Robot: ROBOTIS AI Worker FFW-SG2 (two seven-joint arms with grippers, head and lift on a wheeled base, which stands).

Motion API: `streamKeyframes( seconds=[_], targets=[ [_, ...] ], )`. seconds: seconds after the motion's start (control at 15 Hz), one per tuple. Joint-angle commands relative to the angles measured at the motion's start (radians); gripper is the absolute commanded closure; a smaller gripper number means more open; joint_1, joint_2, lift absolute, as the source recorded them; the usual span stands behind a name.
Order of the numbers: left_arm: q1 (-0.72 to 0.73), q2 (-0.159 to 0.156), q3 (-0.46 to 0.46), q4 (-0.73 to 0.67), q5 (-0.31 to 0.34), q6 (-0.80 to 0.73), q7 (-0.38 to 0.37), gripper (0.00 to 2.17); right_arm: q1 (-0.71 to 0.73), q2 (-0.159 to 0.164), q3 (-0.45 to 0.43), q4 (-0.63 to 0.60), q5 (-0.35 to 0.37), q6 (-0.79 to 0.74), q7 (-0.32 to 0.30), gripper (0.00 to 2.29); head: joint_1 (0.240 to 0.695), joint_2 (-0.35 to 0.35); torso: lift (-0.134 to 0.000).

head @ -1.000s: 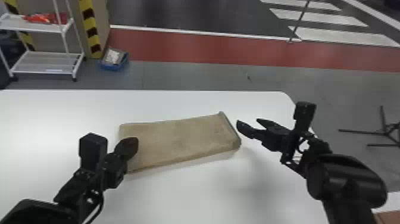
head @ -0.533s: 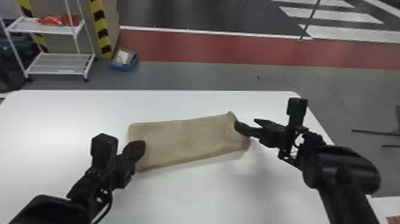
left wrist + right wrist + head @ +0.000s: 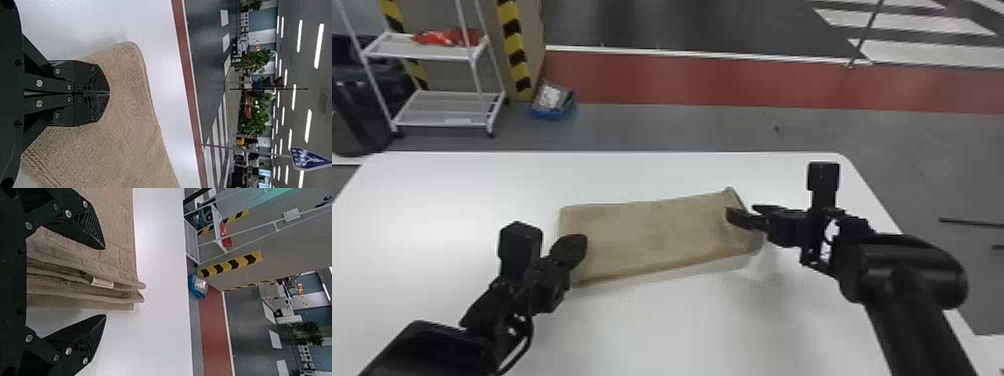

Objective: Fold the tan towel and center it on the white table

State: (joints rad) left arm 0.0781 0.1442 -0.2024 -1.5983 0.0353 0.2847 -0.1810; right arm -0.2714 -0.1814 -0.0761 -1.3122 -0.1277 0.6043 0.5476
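Towel (image 3: 652, 237) lay folded, slightly askew, on white table (image 3: 692, 330). Left gripper (image 3: 109, 94) was closed over one end; right gripper (image 3: 105, 282) stood open around layered end. Closing unevenly could have caught only some layers, rumpling fold or twisting towel further.

1. Towel (image 3: 652, 235): matt cloth with a rough, napped surface; its label (image 3: 102, 282) looks smoother.
2. Table (image 3: 652, 325): smooth white top with a soft sheen.
3. Left gripper (image 3: 574, 246) and right gripper (image 3: 742, 211): largely matt black, fingers ridged toward the tips, screws (image 3: 39, 83) of shiny metal.
4. Shelf rack (image 3: 427, 51): white, seemingly painted metal.
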Motion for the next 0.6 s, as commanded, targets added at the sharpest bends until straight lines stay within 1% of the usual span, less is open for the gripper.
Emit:
streamKeyframes(
  seconds=[0.0,0.07,0.27,0.4,0.47,0.53],
  targets=[
    [-0.004,0.0,-0.003,0.003,0.0,0.0,0.0,1.73,-0.012,0.0,-0.002,0.022,0.005,0.012,0.0,0.44,0.695,-0.106,-0.112],
    [-0.006,0.0,-0.005,0.003,0.0,0.0,0.0,1.73,-0.012,0.0,-0.001,0.028,0.005,0.009,0.002,0.57,0.695,-0.107,-0.112],
    [-0.008,-0.002,-0.008,0.003,-0.002,0.0,0.002,1.74,-0.019,0.0,0.001,0.039,0.013,0.021,0.002,0.59,0.695,-0.111,-0.112],
    [-0.008,0.0,-0.008,0.003,-0.002,0.0,0.002,1.74,-0.023,0.0,-0.001,0.041,0.011,0.027,0.003,0.93,0.695,-0.112,-0.112],
    [-0.008,0.0,-0.008,0.003,-0.003,0.0,0.002,1.74,-0.023,0.0,-0.002,0.041,0.006,0.036,0.005,1.02,0.695,-0.113,-0.112],
    [-0.008,-0.002,-0.006,0.003,-0.003,0.0,0.002,1.74,-0.023,0.0,-0.005,0.041,-0.001,0.045,0.017,1.23,0.695,-0.113,-0.112]
  ],
)
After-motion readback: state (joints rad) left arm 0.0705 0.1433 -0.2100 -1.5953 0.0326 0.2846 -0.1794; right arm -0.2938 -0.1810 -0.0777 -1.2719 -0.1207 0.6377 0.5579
